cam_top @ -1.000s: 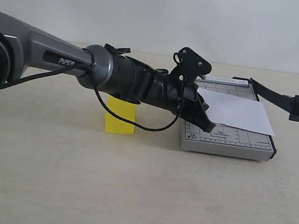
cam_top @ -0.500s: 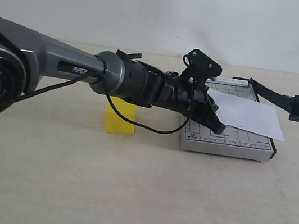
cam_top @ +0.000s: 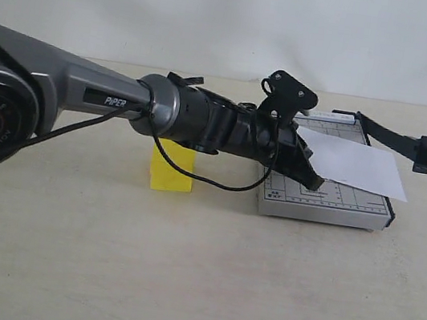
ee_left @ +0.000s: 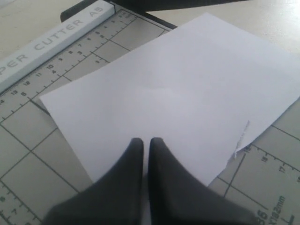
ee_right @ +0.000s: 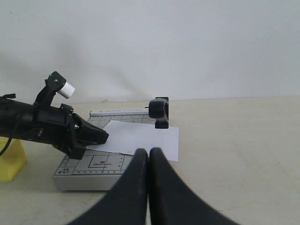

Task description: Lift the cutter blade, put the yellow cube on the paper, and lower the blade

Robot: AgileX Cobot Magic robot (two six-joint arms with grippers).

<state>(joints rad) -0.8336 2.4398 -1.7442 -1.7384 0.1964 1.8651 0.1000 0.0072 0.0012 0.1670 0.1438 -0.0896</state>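
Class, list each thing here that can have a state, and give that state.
cutter blade, raised clear of the trimmer.
paper, flat on the trimmer, skewed, overhanging the blade side.
yellow cube, on the table, ungripped.
left gripper, shut, tips on the paper.
right gripper, shut, empty.

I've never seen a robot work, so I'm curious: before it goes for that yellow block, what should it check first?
1. Cutter blade raised clear of the paper: ok.
2. Paper lying on the trimmer base: ok, one corner overhangs.
3. Yellow cube standing free on the table: ok.
4. Left fingers open for grasping: not ok, shut over the paper.
5. Right fingers empty: ok, shut on nothing.
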